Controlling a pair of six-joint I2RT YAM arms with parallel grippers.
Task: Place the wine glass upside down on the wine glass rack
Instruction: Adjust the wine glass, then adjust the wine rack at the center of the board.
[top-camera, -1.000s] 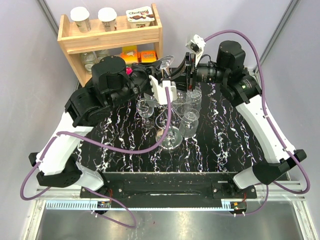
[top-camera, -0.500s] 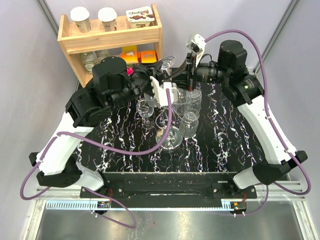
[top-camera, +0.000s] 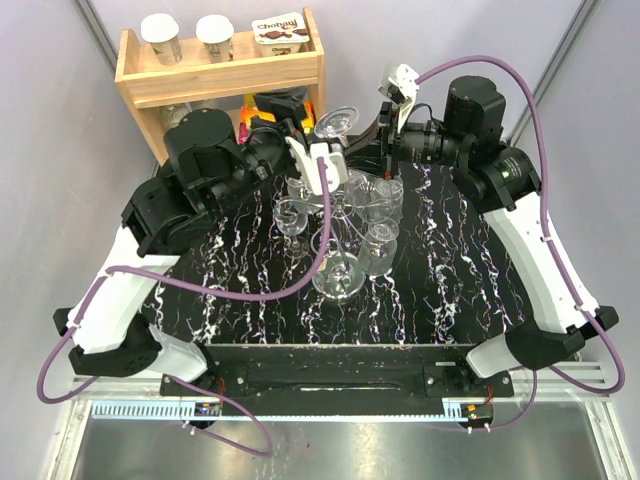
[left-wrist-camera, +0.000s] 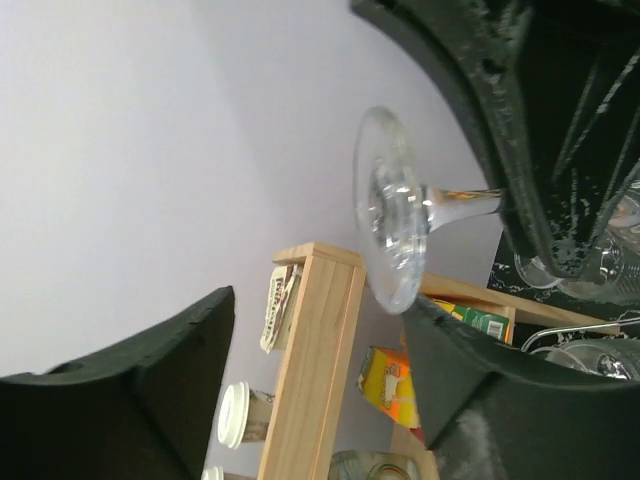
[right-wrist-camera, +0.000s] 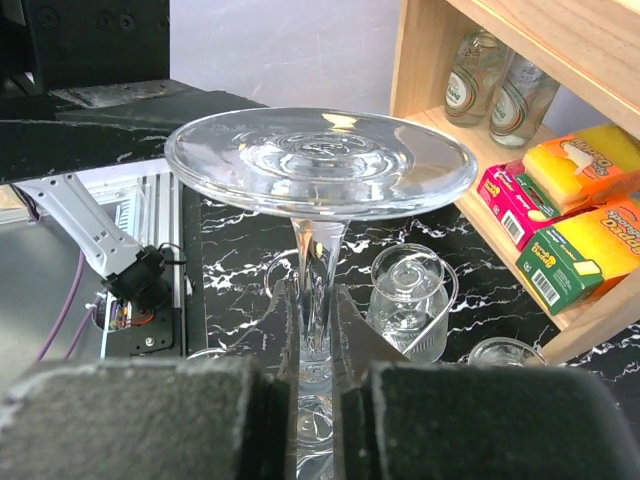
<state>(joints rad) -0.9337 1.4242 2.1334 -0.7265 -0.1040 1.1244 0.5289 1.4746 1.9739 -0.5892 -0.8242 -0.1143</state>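
Glass (top-camera: 338, 122) hangs foot-up over the rack (top-camera: 338, 283), toward its far side, right arm nearer. Left wrist: left gripper (left-wrist-camera: 320, 370) spread wide, gripping nothing, foot just beyond its right fingertip. Right wrist: right gripper (right-wrist-camera: 315, 345) clenched on the upright stem, bowl below the jaws.

I make this a robot lab cell — bare grey walls (top-camera: 60, 150), aluminium rail (top-camera: 300, 411), arms (top-camera: 125, 295) bolted to the desk (top-camera: 440, 285).

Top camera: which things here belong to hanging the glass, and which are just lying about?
Job: clear wine glass, right gripper on its stem, silver wire rack with disc base.
Lying about: wooden shelf, white-lidded cups, yellow and orange packs, glass bottles.
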